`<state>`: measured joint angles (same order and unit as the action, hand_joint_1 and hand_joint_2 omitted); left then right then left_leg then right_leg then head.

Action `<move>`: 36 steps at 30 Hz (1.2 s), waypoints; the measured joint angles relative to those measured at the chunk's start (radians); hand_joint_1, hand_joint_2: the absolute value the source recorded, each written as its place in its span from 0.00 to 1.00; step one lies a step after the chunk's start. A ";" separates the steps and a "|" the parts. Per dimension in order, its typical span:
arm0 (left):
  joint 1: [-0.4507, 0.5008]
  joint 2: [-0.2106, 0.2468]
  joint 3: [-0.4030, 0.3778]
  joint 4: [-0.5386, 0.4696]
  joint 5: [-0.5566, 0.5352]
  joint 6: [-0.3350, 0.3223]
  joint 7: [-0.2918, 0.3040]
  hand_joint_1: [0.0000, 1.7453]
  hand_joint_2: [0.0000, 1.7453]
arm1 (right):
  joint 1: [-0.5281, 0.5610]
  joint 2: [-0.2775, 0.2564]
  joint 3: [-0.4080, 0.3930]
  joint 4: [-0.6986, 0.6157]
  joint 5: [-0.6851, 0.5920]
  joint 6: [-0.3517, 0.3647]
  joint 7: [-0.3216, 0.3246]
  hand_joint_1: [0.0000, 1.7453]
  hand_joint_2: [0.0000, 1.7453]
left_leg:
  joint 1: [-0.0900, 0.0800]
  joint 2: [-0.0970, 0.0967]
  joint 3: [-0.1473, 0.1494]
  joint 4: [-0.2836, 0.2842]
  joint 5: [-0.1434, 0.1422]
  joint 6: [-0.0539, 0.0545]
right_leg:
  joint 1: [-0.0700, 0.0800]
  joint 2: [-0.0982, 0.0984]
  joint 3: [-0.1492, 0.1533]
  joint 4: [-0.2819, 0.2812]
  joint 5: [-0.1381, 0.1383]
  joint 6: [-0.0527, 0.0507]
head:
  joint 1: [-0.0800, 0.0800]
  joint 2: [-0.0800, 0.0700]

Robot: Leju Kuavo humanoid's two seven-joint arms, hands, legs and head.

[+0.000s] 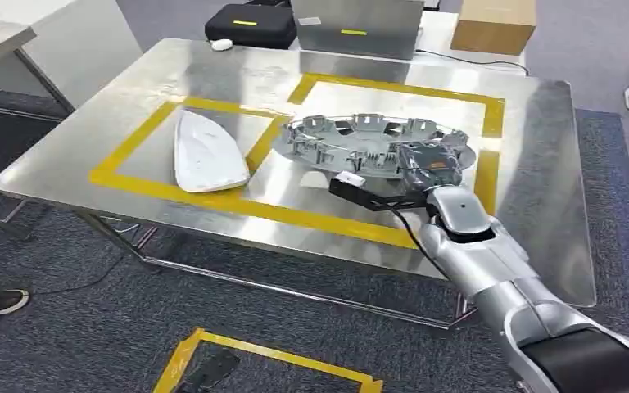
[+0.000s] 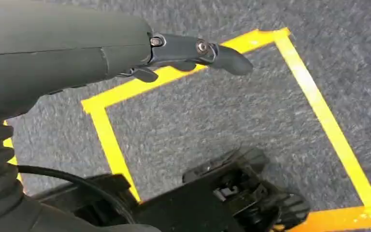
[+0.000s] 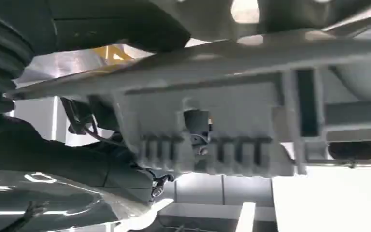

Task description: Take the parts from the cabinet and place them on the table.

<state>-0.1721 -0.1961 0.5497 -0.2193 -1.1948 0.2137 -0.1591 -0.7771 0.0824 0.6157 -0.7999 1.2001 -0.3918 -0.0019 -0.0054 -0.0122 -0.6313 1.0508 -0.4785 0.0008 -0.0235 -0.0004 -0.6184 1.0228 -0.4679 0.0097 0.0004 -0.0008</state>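
My right hand point(image 1: 430, 164) grips the near right rim of the round grey ring part point(image 1: 360, 139), which sits at the centre of the frame on the steel worktop point(image 1: 540, 131), inside the right-hand yellow taped square point(image 1: 491, 106). Close up, the part's ribbed edge point(image 3: 212, 145) lies between my thumb and fingers. A white shell-shaped part point(image 1: 205, 151) lies in the left taped square. My left hand point(image 2: 188, 50) hangs over grey carpet point(image 2: 198, 111), fingers spread, holding nothing.
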 joint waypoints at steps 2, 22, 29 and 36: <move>-0.001 0.001 -0.005 0.000 0.000 0.014 0.000 0.00 0.00 | -0.008 0.009 -0.002 0.013 0.000 -0.001 -0.008 0.00 0.00 | 0.007 0.001 -0.055 0.131 -0.069 -0.011 | -0.002 -0.001 0.001 0.000 -0.001 -0.007 | -0.008 0.000; 0.005 0.003 -0.058 0.000 0.012 0.040 0.014 0.00 0.00 | -0.006 0.035 -0.039 0.005 -0.393 0.325 -0.195 0.00 0.00 | 0.005 0.002 0.013 -0.027 0.028 0.031 | 0.004 0.000 -0.113 0.227 -0.075 0.023 | -0.005 0.000; 0.006 0.005 -0.074 0.000 0.025 0.041 0.013 0.00 0.00 | -0.043 0.035 -0.032 -0.006 -0.423 0.328 -0.190 0.00 0.00 | 0.000 0.000 0.009 -0.024 0.032 0.010 | 0.014 0.001 0.008 -0.001 -0.005 0.000 | -0.007 0.000; 0.012 0.012 -0.076 -0.001 0.050 0.044 0.003 0.00 0.00 | -0.021 0.042 -0.068 -0.020 -0.727 0.453 -0.273 0.00 0.00 | 0.016 0.003 -0.113 0.265 -0.095 -0.023 | 0.004 -0.002 0.014 -0.009 0.000 -0.013 | -0.012 0.000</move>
<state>-0.1599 -0.1843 0.4742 -0.2201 -1.1444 0.2579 -0.1557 -0.7979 0.1240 0.5474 -0.8198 0.4729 0.0611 -0.2746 0.0110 -0.0088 -0.7444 1.3162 -0.5730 -0.0218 -0.0200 -0.0025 -0.6042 1.0142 -0.4678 -0.0035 -0.0118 -0.0008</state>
